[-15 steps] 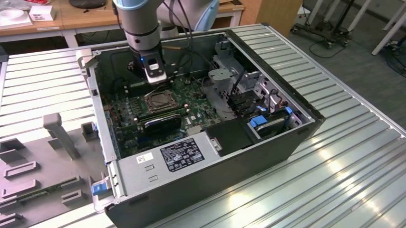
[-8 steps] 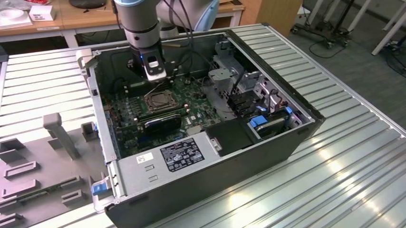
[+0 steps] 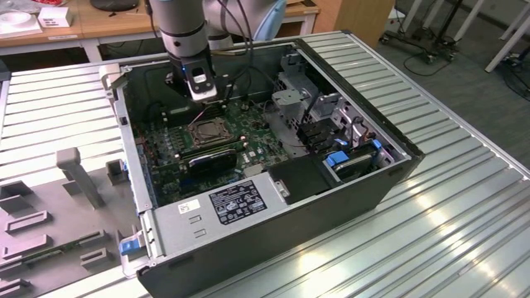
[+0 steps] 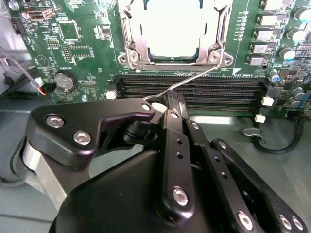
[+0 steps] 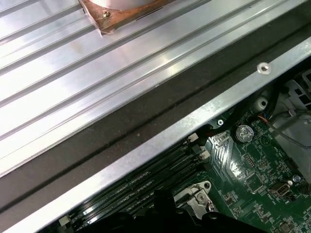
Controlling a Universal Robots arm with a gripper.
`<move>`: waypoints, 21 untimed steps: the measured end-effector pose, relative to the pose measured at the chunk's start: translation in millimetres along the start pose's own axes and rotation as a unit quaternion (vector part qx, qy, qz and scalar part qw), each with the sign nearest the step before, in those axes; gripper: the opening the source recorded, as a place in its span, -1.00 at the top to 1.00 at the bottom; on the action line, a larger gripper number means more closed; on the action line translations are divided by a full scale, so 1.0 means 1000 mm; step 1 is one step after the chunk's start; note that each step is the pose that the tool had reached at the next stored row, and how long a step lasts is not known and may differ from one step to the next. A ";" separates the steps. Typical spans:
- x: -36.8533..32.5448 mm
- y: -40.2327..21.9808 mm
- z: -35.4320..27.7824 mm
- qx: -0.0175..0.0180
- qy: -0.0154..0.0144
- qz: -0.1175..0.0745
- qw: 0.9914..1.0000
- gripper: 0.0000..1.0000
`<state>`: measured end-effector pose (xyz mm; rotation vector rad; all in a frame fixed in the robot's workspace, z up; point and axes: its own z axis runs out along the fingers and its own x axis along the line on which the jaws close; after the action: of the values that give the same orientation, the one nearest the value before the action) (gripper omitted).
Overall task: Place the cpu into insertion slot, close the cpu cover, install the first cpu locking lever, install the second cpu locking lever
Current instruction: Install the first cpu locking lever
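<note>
While the fingers point(image 4: 174, 104) are clenched on the free end of a locking lever point(image 4: 199, 77), the cpu point(image 4: 175, 24) lies in the insertion slot point(image 4: 219, 57) under the shut cpu cover point(image 4: 132, 34). A lever step is in hand, I'd judge; it wants pressing down under its catch.

arm point(image 3: 180, 25): silver-grey tube | fingers point(image 4: 174, 110): black links, silver screws point(image 4: 180, 195) | cables point(image 3: 234, 25): black

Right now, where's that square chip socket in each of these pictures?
Exterior view: insertion slot, middle of the green board.
Second wrist view: insertion slot, beyond the memory slots.
First wrist view: its screwed corner, beside those slots.
Shared by both wrist views: coin battery.
</note>
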<state>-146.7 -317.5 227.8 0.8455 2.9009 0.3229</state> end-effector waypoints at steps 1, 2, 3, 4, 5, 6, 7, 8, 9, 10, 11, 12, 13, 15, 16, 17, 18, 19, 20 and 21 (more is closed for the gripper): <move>0.0005 -0.0003 -0.0001 -0.001 -0.001 0.000 1.000 0.79; 0.0014 -0.0009 -0.0003 -0.001 -0.002 0.000 1.000 0.79; 0.0023 -0.0014 -0.0005 -0.002 -0.003 -0.001 1.000 0.79; 0.0030 -0.0018 -0.0007 -0.002 -0.004 -0.001 1.000 0.79; 0.0034 -0.0021 -0.0007 -0.003 -0.005 -0.001 1.000 0.79; 0.0034 -0.0021 -0.0007 -0.004 -0.005 -0.001 1.000 0.79; 0.0034 -0.0022 -0.0006 -0.005 -0.006 -0.001 1.000 0.79; 0.0035 -0.0022 -0.0004 -0.006 -0.007 -0.001 1.000 0.79; 0.0035 -0.0023 -0.0001 -0.008 -0.008 -0.002 1.000 0.79; 0.0035 -0.0023 0.0001 -0.010 -0.009 -0.002 1.000 0.79; 0.0035 -0.0023 0.0002 -0.011 -0.009 -0.002 1.000 0.79; 0.0036 -0.0024 0.0005 -0.012 -0.010 -0.002 1.000 0.79; 0.0037 -0.0026 0.0006 -0.013 -0.010 -0.002 1.000 0.79; 0.0039 -0.0027 0.0009 -0.014 -0.011 -0.002 1.000 0.79; 0.0039 -0.0027 0.0009 -0.014 -0.011 -0.002 1.000 0.79; 0.0039 -0.0027 0.0009 -0.014 -0.011 -0.002 1.000 0.79; 0.0039 -0.0028 0.0009 -0.014 -0.011 -0.002 1.000 0.79; 0.0046 -0.0033 0.0007 -0.014 -0.011 -0.002 1.000 0.79; 0.0057 -0.0039 0.0005 -0.015 -0.012 -0.002 1.000 0.79; 0.0072 -0.0048 0.0003 -0.015 -0.013 -0.002 1.000 0.79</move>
<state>-155.2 -317.6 226.1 0.8318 2.8668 0.3525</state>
